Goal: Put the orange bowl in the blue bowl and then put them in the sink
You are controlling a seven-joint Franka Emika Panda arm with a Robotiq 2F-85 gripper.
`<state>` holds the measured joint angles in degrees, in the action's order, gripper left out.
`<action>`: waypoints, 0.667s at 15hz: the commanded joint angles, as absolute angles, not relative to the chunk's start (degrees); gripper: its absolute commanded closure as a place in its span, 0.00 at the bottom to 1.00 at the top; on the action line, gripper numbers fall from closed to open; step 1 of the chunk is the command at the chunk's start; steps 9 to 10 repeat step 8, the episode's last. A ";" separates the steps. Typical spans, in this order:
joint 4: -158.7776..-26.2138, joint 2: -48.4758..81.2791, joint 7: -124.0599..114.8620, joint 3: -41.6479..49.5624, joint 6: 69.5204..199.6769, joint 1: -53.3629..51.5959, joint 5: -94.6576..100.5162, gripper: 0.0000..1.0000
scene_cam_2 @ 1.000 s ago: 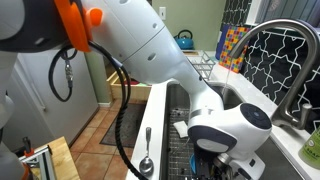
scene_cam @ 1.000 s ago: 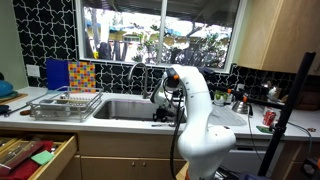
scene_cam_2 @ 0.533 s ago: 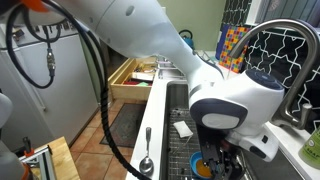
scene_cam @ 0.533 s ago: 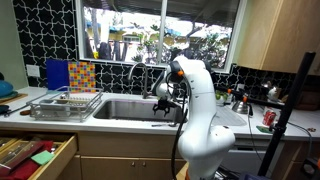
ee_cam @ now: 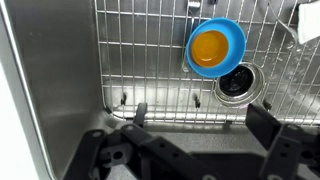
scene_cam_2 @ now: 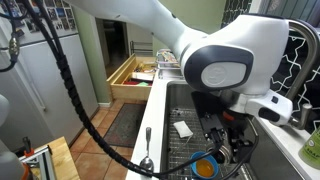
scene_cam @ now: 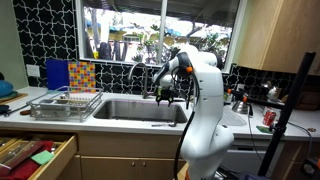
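Note:
The orange bowl (ee_cam: 209,47) sits nested inside the blue bowl (ee_cam: 236,38) on the wire grid at the bottom of the sink (ee_cam: 60,60), beside the drain (ee_cam: 237,83). An exterior view shows the same pair, orange bowl (scene_cam_2: 204,169) in blue bowl (scene_cam_2: 213,158), low in the basin. My gripper (ee_cam: 199,110) hangs above them, open and empty, clear of both bowls. In both exterior views the gripper (scene_cam: 166,97) (scene_cam_2: 232,140) is over the sink (scene_cam: 125,108), near the faucet (scene_cam: 140,75).
A wire dish rack (scene_cam: 65,103) stands on the counter beside the sink. A drawer (scene_cam: 30,155) below it is pulled open. A spoon (scene_cam_2: 146,160) lies on the counter edge, a white scrap (scene_cam_2: 183,129) in the sink, a red can (scene_cam: 268,118) on the far counter.
The gripper has opened and let go of the nested bowls, which now rest on the sink floor. The arm has risen up out of the basin.

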<state>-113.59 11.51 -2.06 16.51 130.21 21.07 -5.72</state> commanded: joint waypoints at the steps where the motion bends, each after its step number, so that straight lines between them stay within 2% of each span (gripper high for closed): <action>1: -113.41 10.79 -2.81 17.16 128.71 20.39 -4.94 0.00; 10: -114.09 9.96 -3.30 17.41 128.05 20.10 -4.28 0.00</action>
